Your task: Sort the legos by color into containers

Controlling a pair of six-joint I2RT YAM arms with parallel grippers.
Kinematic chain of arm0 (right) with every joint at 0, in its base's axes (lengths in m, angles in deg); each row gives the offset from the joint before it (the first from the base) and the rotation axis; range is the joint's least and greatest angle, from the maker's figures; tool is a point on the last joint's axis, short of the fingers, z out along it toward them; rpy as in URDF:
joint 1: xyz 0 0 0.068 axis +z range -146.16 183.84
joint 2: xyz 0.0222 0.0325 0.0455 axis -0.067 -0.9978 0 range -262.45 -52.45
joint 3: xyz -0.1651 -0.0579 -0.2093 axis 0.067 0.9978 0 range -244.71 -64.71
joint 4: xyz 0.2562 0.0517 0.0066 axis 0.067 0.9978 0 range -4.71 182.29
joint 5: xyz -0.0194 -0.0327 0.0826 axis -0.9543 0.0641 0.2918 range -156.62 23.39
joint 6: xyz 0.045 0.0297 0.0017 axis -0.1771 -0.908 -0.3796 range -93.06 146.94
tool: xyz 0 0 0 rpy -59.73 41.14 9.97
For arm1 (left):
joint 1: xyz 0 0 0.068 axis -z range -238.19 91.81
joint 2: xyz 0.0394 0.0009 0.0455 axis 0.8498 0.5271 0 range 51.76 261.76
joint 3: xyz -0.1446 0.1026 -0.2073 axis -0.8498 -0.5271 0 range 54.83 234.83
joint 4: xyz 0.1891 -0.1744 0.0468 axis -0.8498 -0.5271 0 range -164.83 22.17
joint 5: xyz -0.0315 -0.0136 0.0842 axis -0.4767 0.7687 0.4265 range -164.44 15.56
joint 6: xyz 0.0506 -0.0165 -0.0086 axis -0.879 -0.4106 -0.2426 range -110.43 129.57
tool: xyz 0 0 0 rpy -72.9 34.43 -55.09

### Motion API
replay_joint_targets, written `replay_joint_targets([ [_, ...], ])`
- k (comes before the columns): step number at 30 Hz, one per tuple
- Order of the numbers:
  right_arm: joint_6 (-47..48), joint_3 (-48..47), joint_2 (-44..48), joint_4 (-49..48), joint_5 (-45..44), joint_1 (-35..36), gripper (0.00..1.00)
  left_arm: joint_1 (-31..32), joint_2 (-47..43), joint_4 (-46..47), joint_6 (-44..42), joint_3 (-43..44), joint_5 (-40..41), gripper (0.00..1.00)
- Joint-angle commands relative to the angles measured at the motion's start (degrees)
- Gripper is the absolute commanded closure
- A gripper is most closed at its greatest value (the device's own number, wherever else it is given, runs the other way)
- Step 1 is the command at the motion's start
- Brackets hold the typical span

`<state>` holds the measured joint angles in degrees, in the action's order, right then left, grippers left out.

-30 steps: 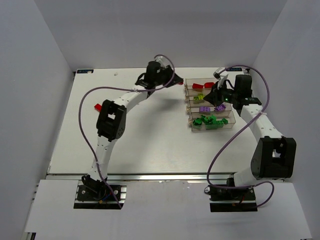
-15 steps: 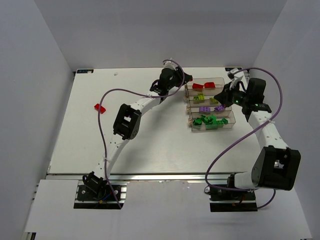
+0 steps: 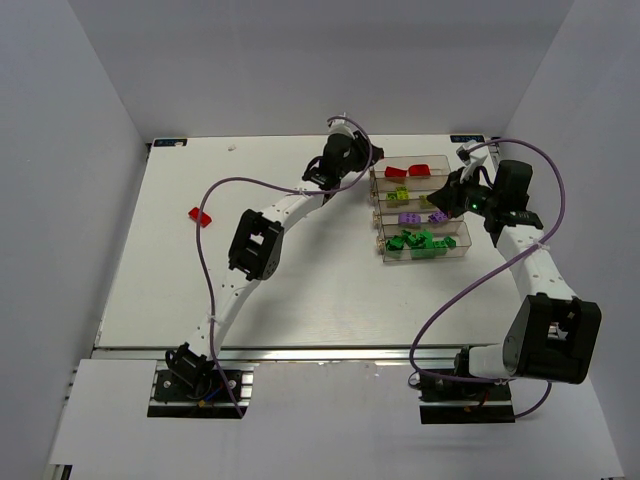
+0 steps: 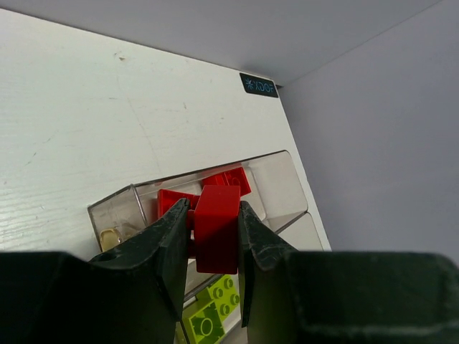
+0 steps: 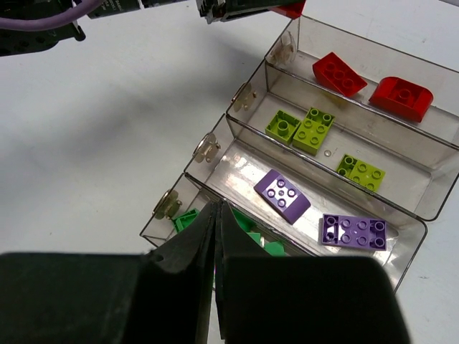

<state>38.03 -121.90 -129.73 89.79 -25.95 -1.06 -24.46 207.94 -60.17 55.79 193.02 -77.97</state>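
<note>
Four joined clear containers (image 3: pixel 448 175) stand at the back right. From far to near they hold red, yellow-green, purple and green legos. My left gripper (image 4: pixel 214 215) is shut on a red lego (image 4: pixel 216 228) and holds it above the left end of the red container (image 4: pixel 283 188), by the row's far-left corner (image 3: pixel 365 165). My right gripper (image 5: pixel 217 209) is shut and empty, above the right side of the row (image 3: pixel 447 198). Its view shows two red legos (image 5: pixel 340 73), three yellow-green ones (image 5: pixel 313 130), two purple ones (image 5: pixel 285 194) and green ones (image 5: pixel 188 219). One red lego (image 3: pixel 200 216) lies alone on the table at the left.
The white table (image 3: pixel 300 290) ends in grey walls at the back and both sides. A purple cable (image 3: pixel 470 280) loops from each arm over the table. A small dark label (image 4: pixel 258 87) sits at the table's far corner.
My left gripper has moved right with its red lego to the far-left corner of the containers. My right gripper has drawn back to the right, off the containers' middle.
</note>
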Motion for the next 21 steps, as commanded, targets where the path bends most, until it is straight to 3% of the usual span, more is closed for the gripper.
replay_joint_targets([
  [1,-0.63,0.76,1.87,-2.21,1.17,-0.37,0.96,0.8,0.09,-1.68,-1.3,2.26,1.86,0.69],
  [3,-0.63,0.85,1.95,-2.21,1.17,-0.54,0.95,0.98,0.27,-2.03,-1.22,2.35,2.47,0.67],
  [8,-0.72,1.03,2.13,-2.38,1.52,-0.72,0.95,1.33,0.71,-2.74,-1.22,3.23,2.74,0.45],
  [11,-0.72,1.29,2.39,-2.3,1.78,-0.81,0.94,1.42,0.62,-2.91,-1.3,3.31,2.74,0.37],
  [14,-0.9,1.38,2.65,-2.3,1.87,-0.89,0.94,1.42,0.36,-3.0,-1.48,3.49,4.48,0.35],
  [17,-0.81,1.47,2.92,-2.12,2.14,-0.89,0.94,1.42,-0.69,-3.0,-2.0,3.49,4.85,0.38],
  [19,1.37,1.12,3.09,-0.46,3.45,-0.89,0.9,1.16,-2.01,-3.18,-2.71,3.14,4.94,0.51],
  [21,4.36,0.41,2.92,1.74,7.38,-0.89,0.74,0.72,-6.04,-3.53,-4.11,1.3,4.67,0.68],
])
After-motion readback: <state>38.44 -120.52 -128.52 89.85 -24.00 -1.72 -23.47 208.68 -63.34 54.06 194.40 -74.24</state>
